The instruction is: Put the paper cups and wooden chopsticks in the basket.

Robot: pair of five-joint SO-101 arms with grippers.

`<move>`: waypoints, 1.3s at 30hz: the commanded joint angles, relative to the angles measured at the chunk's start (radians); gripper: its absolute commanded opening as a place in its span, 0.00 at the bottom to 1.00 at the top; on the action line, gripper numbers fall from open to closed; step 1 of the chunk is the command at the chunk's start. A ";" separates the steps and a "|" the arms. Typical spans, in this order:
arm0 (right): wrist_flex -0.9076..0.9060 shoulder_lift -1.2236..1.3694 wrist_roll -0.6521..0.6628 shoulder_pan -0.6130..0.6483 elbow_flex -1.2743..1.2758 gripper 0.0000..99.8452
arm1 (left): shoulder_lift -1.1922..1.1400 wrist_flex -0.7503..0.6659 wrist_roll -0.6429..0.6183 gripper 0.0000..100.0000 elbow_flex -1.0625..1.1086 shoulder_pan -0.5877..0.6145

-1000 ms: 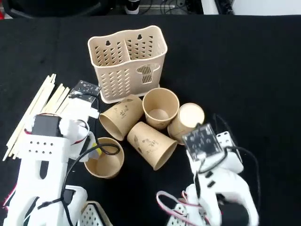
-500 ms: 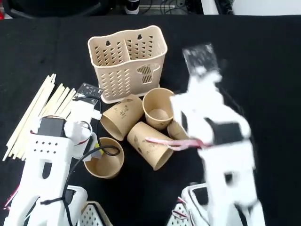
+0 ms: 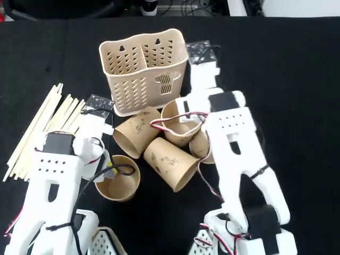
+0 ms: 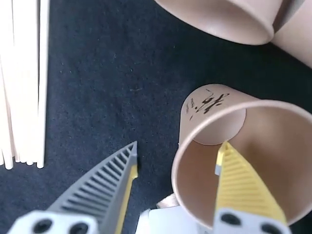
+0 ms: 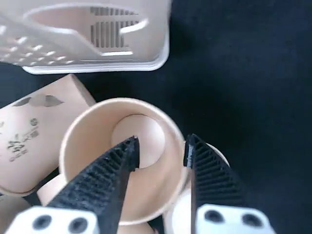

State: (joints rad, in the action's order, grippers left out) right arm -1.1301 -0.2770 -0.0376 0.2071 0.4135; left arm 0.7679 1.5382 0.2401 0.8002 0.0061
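Right wrist view, upright cup (image 5: 90, 139), mouth up, right gripper (image 5: 160, 142) half-open astride its rim

**Around the work area: cloth and background**

A black, slightly fuzzy cloth table cover (image 3: 297, 106) fills nearly the whole high view, and its dark woven surface is seen close in the left wrist view (image 4: 97, 73) and in the right wrist view (image 5: 243, 73). Along the top edge of the high view, behind the cloth, a dark rounded object (image 3: 64, 8) lies at the upper left. Thin dark cables (image 3: 180, 6) are at the top centre. A plain white surface (image 3: 303, 6) is in the upper right corner.
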 commanded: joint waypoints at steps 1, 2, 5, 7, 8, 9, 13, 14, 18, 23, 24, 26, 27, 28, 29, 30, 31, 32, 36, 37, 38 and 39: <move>0.012 0.005 0.066 -0.032 -0.051 0.17 | 0.003 -0.031 -0.006 0.26 0.007 -0.001; 0.015 0.007 0.084 -0.032 -0.045 0.17 | 0.003 -0.035 -0.006 0.26 0.013 -0.001; 0.058 0.007 0.114 -0.031 -0.004 0.17 | 0.003 -0.043 -0.006 0.26 0.021 -0.001; 0.109 0.007 0.115 -0.032 0.036 0.17 | 0.003 -0.043 -0.006 0.26 0.021 -0.001; 0.132 0.007 0.124 -0.034 0.061 0.17 | 0.003 -0.043 -0.006 0.26 0.021 -0.001; 0.147 0.007 0.141 -0.034 0.081 0.17 | 0.003 -0.043 -0.006 0.26 0.021 -0.001; 0.163 0.005 0.181 -0.031 0.131 0.17 | 0.003 -0.043 -0.006 0.26 0.021 -0.001; 0.166 0.005 0.183 -0.035 0.136 0.16 | 0.003 -0.043 -0.006 0.26 0.021 -0.001; 0.166 -0.002 0.184 -0.032 0.156 0.04 | 0.003 -0.043 -0.006 0.26 0.019 -0.001; 0.164 -0.002 0.184 -0.034 0.111 0.01 | 0.003 -0.043 -0.006 0.26 0.019 -0.001; 0.158 -0.002 0.183 -0.034 0.101 0.01 | 0.003 -0.043 -0.006 0.26 0.021 -0.001; 0.130 -0.002 0.181 -0.034 0.077 0.01 | 0.003 -0.043 -0.006 0.26 0.021 -0.001; 0.106 -0.002 0.178 -0.034 0.059 0.01 | 0.003 -0.043 -0.006 0.26 0.021 -0.001; 0.071 -0.004 0.176 -0.035 0.036 0.01 | 0.003 -0.043 -0.006 0.26 0.021 -0.001; 0.032 -0.010 0.176 -0.035 0.008 0.01 | 0.003 -0.043 -0.006 0.26 0.021 -0.001; -0.008 -0.022 0.176 -0.037 -0.019 0.01 | 0.003 -0.043 -0.006 0.26 0.021 -0.001; -0.052 -0.041 0.176 -0.037 -0.045 0.01 | 0.003 -0.043 -0.006 0.26 0.021 -0.001; -0.094 -0.064 0.176 -0.037 -0.074 0.01 | 0.003 -0.043 -0.006 0.26 0.021 -0.001; -0.262 -0.186 0.176 -0.035 -0.191 0.01 | 0.003 -0.043 -0.006 0.26 0.021 0.012; -0.292 -0.219 0.176 -0.035 -0.216 0.01 | 0.003 -0.043 -0.006 0.26 0.021 0.027; -0.318 -0.249 0.176 -0.035 -0.237 0.01 | 0.003 -0.043 -0.006 0.26 0.018 0.042; -0.342 -0.277 0.176 -0.034 -0.260 0.01 | 0.003 -0.043 -0.005 0.26 0.018 0.061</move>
State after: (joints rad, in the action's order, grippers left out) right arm -1.4001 -0.4549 0.1419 0.1841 0.2555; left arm 0.7664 1.5029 0.2417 0.8247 0.0123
